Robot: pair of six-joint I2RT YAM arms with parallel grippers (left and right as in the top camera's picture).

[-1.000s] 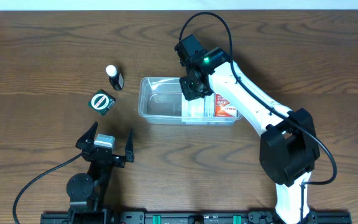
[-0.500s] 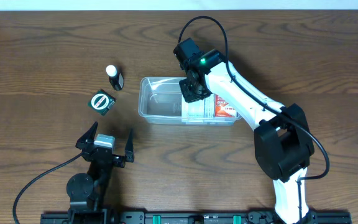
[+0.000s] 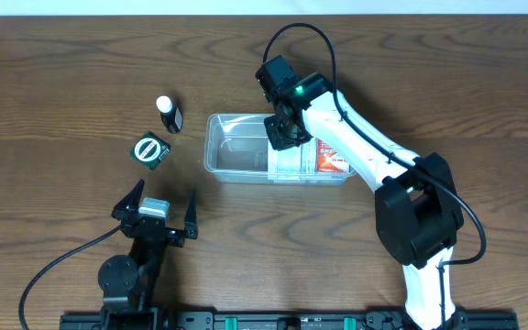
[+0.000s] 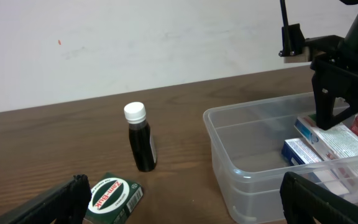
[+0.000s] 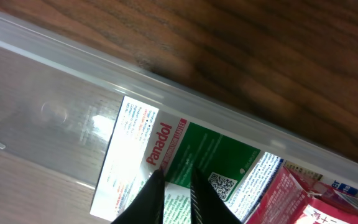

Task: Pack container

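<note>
The right arm has swung its elbow a touch leftward. Its tool is still down in the clear container at mid-tabletop, fingers almost pinched over the Panadol box; I judge it's seating that box beside the others, but whether it grips I cannot tell. The left tool waits spread wide and empty. Count: one container with at least three boxes inside, one bottle and one green Zam-Buk box outside.

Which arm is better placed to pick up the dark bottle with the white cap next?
Probably left. The left gripper is open and faces the bottle and the green box, both outside the container. The right gripper is down inside the container, over the Panadol box.
</note>
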